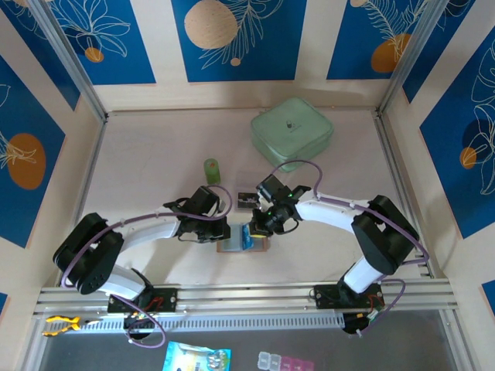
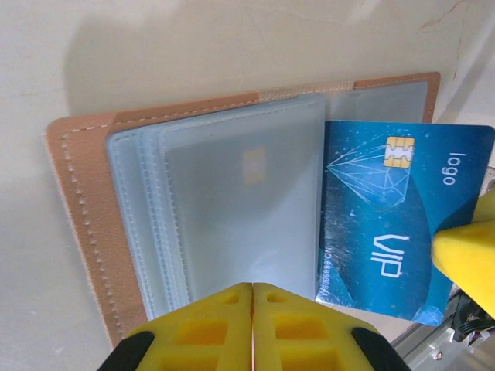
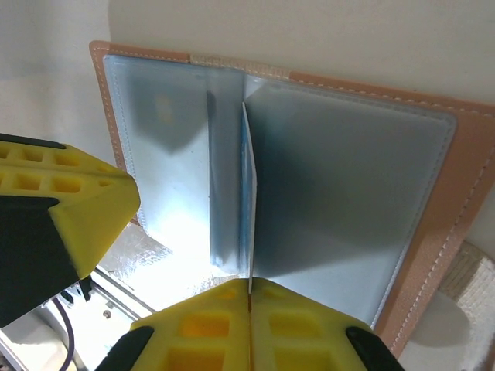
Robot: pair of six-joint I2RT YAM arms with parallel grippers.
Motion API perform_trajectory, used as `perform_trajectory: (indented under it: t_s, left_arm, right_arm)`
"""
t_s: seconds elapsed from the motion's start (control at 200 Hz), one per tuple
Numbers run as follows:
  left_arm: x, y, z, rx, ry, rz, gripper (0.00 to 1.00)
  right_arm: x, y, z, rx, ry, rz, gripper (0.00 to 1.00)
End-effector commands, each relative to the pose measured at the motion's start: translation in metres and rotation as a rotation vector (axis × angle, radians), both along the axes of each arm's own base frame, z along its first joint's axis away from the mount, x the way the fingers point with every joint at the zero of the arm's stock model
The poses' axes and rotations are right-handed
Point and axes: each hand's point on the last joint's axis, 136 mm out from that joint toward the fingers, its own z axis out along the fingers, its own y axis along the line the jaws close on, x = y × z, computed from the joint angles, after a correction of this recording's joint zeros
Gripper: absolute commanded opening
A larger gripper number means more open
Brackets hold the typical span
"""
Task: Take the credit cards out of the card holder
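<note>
Drawing the blue card [image 2: 394, 224] sideways out of the card holder [image 2: 77, 216] looks like the step in hand. The right gripper [image 3: 249, 290] has its jaws clamped on the card's edge, and the card stands thin as a line straight ahead of them. The left gripper [image 2: 253, 290] has its jaws pressed together on nothing, with the open holder's clear sleeves [image 2: 232, 209] just ahead of its tips, probably pinning it to the table [image 2: 155, 46]. To do it well, pull straight away from the sleeve mouth, hold the card level so no corner snags, and press down on the left so the holder cannot drag along. Whether the left tips actually touch the sleeves is cut off. Whether the card's inner edge is already free is hard to tell. A pale chip shape shows through the frosted sleeve, likely another card
</note>
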Motion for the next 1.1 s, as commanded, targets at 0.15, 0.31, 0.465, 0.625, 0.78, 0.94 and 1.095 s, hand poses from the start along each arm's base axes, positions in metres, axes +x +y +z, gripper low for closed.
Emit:
perform_trajectory:
  t_s: [0.15, 0.31, 0.465, 0.625, 0.78, 0.94, 1.095]
  left_arm:
    - [0.006, -0.002, 0.012, -0.007, -0.046, -0.002, 0.08]
    - [0.007, 0.000, 0.014, -0.006, -0.056, 0.002, 0.08]
    - [0.006, 0.003, 0.014, -0.005, -0.063, 0.011, 0.08]
    - [0.003, 0.008, 0.014, -0.003, -0.069, 0.017, 0.08]
    - [0.001, 0.013, 0.015, -0.001, -0.073, 0.028, 0.08]
    - [-0.002, 0.019, 0.015, 0.003, -0.075, 0.031, 0.09]
    - [-0.002, 0.024, 0.017, 0.012, -0.083, 0.041, 0.09]
  right_arm:
    - [0.011, -0.011, 0.042, -0.007, -0.134, 0.076, 0.06]
    - [0.020, -0.023, 0.051, -0.060, -0.231, 0.211, 0.05]
    - [0.027, -0.029, 0.053, -0.119, -0.342, 0.447, 0.03]
    - [0.051, -0.039, 0.058, -0.227, -0.496, 0.650, 0.02]
    - [0.068, -0.040, 0.064, -0.280, -0.593, 0.860, 0.00]
    - [0.080, -0.037, 0.067, -0.275, -0.595, 1.025, 0.00]
    - [0.099, -0.030, 0.074, -0.238, -0.589, 1.087, 0.00]
